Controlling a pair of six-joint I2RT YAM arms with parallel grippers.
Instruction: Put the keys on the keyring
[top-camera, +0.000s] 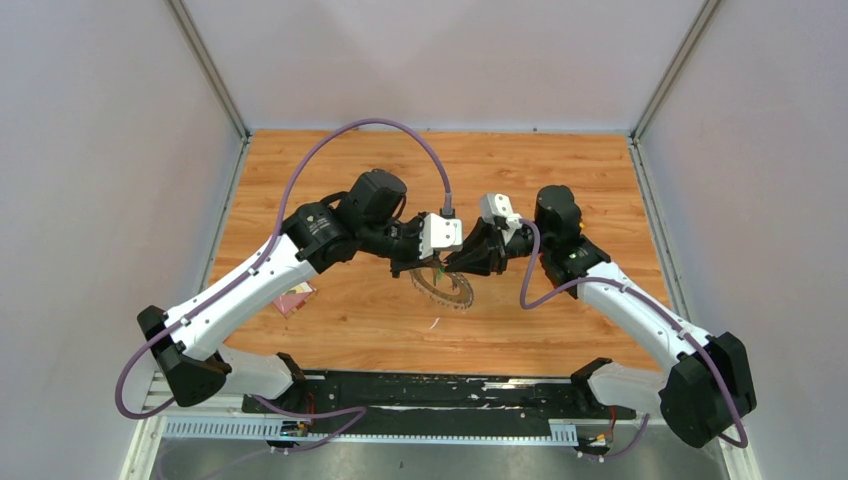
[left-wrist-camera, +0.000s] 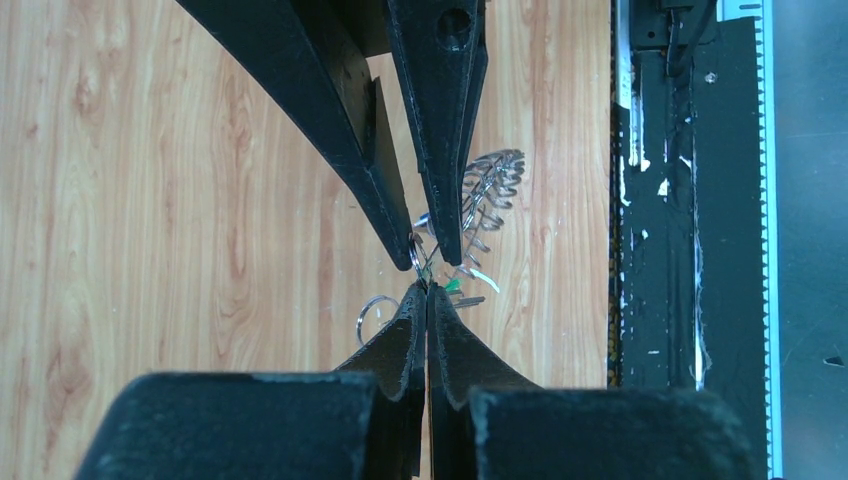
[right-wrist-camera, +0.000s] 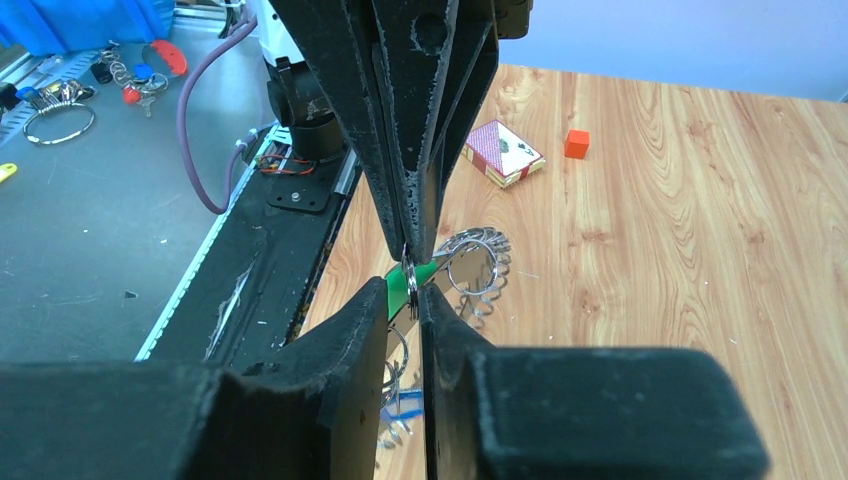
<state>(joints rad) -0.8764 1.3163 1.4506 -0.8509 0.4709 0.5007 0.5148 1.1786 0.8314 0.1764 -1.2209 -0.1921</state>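
The keyring (top-camera: 447, 290), a silver ring with keys fanned round it, hangs above the wooden table under both grippers and shows as keyring (right-wrist-camera: 478, 262) and keyring (left-wrist-camera: 490, 195). My left gripper (left-wrist-camera: 426, 288) is shut on a small split ring (right-wrist-camera: 410, 272) that carries the green key (right-wrist-camera: 398, 288), held above the table. My right gripper (right-wrist-camera: 408, 293) meets it tip to tip, its jaws a narrow gap apart on either side of that small ring and the green head. A blue key (right-wrist-camera: 405, 405) hangs below my right fingers. Seen from above, left gripper (top-camera: 428, 266) and right gripper (top-camera: 452, 264) touch noses.
A pink card box (right-wrist-camera: 505, 152) and a small orange cube (right-wrist-camera: 575, 143) sit on the wood to the left of the arms; the box shows as pink card box (top-camera: 296, 297). A small ring (left-wrist-camera: 375, 310) hangs with the keyring. The black rail (top-camera: 420, 395) runs along the near edge.
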